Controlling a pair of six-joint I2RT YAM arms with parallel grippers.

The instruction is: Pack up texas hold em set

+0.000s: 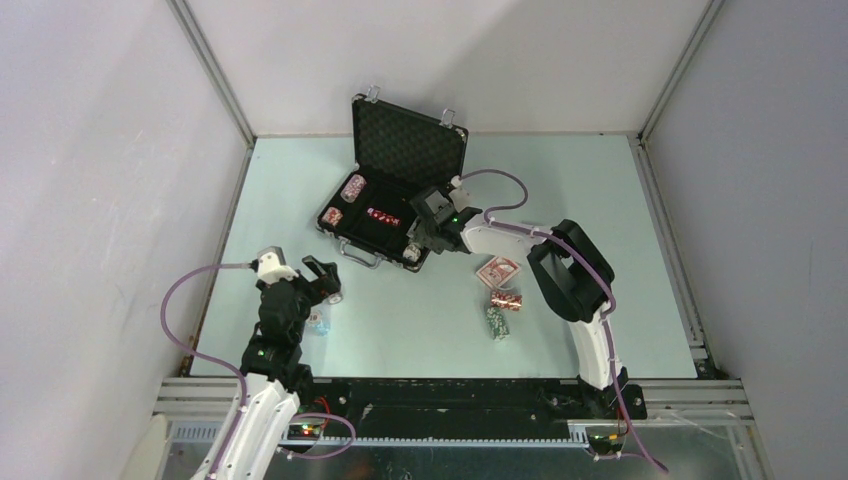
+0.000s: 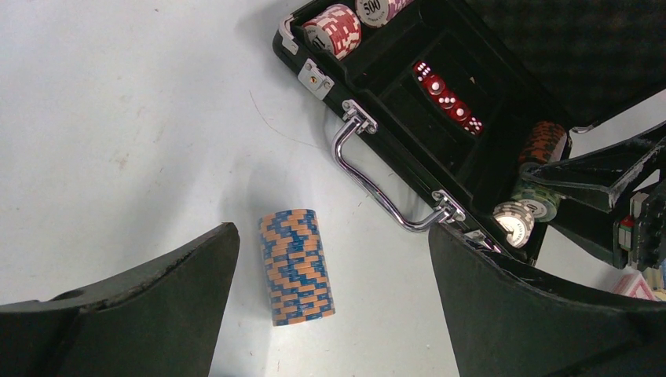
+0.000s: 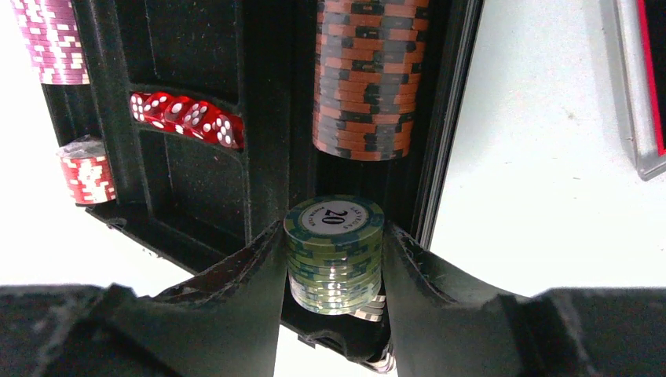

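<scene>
- Briefcase (image 1: 410, 150) sat open on the table, lid upright, foam lining showing, metal handle (image 2: 377, 184) on the near side.
- Inside the case: red dice (image 3: 187, 118) in a row in the middle slot; red-white stack (image 3: 86, 177) and purple stack (image 3: 53, 39) at the left end; orange-grey stack (image 3: 363, 78) in the right slot.
- Right gripper (image 3: 334, 259) was clamped on the green chip stack (image 3: 334, 236), top chip marked 20, at the case's near right corner.
- Left gripper (image 2: 334, 243) was spread wide and held nothing.
- Blue-orange stack (image 2: 297, 267) lay on its side in front of the case, apart from the handle.
- Red card deck (image 1: 499, 271) and two short chip stacks (image 1: 500, 310) lay right-front of the case.
</scene>
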